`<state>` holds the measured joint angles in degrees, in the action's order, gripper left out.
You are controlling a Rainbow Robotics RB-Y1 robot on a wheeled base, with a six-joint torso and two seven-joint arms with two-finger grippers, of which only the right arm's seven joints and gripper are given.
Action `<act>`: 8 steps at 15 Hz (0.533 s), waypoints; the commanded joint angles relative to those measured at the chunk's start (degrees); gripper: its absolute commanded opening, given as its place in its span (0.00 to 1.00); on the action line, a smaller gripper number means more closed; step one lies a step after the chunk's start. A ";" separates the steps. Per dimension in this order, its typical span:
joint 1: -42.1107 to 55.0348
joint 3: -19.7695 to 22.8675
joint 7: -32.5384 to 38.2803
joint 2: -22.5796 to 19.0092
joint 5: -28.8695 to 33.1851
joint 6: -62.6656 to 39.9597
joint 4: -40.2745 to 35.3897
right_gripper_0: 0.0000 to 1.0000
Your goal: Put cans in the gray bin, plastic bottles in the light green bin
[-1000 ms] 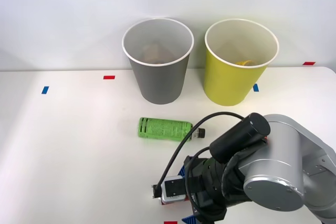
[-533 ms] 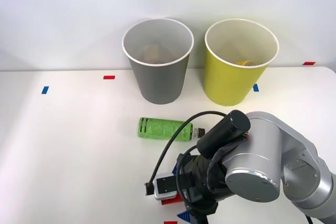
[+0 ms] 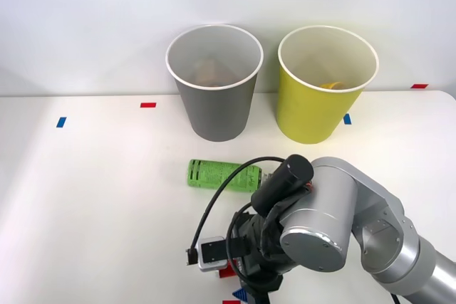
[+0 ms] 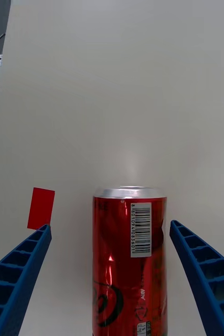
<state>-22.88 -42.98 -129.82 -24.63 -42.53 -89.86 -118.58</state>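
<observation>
Your right gripper stands wide open and empty, its blue ribbed fingers flanking but not touching the small shiny red metal can lying on the white table, so it can close squarely on the can's sides.

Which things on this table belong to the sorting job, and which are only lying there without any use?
Belonging to the job:
- red can, between the open right gripper fingers
- green plastic bottle, lying on the table
- gray bin
- light green bin

Just lying about:
- red tape mark
- blue tape mark
</observation>
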 commanded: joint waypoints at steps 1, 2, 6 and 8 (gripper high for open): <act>-0.06 -0.70 -0.96 2.04 2.89 0.04 2.83 0.77; -0.06 -1.40 -1.23 2.74 4.82 0.12 3.36 0.77; -0.06 -3.60 -1.31 3.27 9.04 1.62 4.24 0.71; 0.03 -3.60 -1.58 3.01 9.04 1.62 4.50 0.36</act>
<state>-22.89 -46.58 -131.27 -21.44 -33.49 -88.27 -114.18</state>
